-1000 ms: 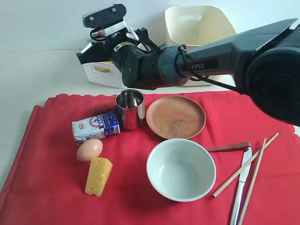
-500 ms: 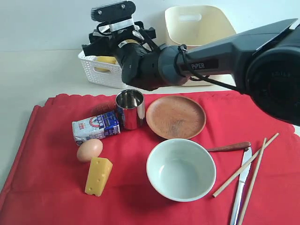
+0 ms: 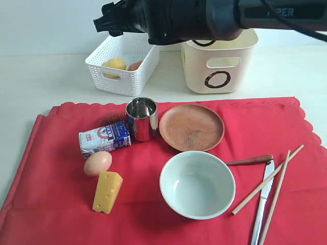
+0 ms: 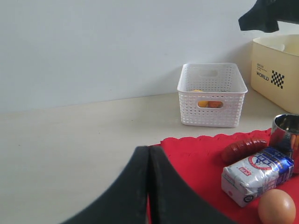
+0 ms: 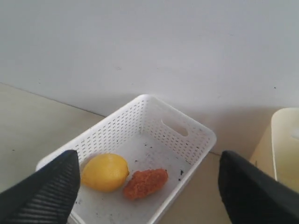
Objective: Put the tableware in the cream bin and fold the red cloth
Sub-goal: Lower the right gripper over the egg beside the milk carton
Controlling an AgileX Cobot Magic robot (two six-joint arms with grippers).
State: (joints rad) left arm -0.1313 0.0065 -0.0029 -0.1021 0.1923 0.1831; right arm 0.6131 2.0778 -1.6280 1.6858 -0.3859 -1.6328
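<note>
On the red cloth (image 3: 61, 204) lie a steel cup (image 3: 141, 118), a wooden plate (image 3: 191, 127), a pale bowl (image 3: 197, 185), a brown-handled spoon (image 3: 250, 160), a knife (image 3: 261, 204) and chopsticks (image 3: 271, 178). The cream bin (image 3: 220, 64) stands behind the cloth. My right gripper (image 5: 149, 186) hangs open and empty high above the white basket (image 5: 154, 140); its arm (image 3: 173, 18) crosses the top of the exterior view. My left gripper (image 4: 149, 154) is shut on nothing, over the cloth's near corner (image 4: 201, 163). The cup (image 4: 286, 133) also shows there.
The white perforated basket (image 3: 122, 64) left of the cream bin holds a lemon (image 5: 104, 171) and a breaded nugget (image 5: 145, 183). A milk packet (image 3: 104, 139), an egg (image 3: 98, 163), a cheese wedge (image 3: 107, 191) and a sausage (image 4: 243, 148) lie on the cloth's left part.
My right arm has risen up and back from the basket, uncovering the cream bin's lower front. Its jaws have spread wide. A nugget now shows in the basket beside the lemon.
</note>
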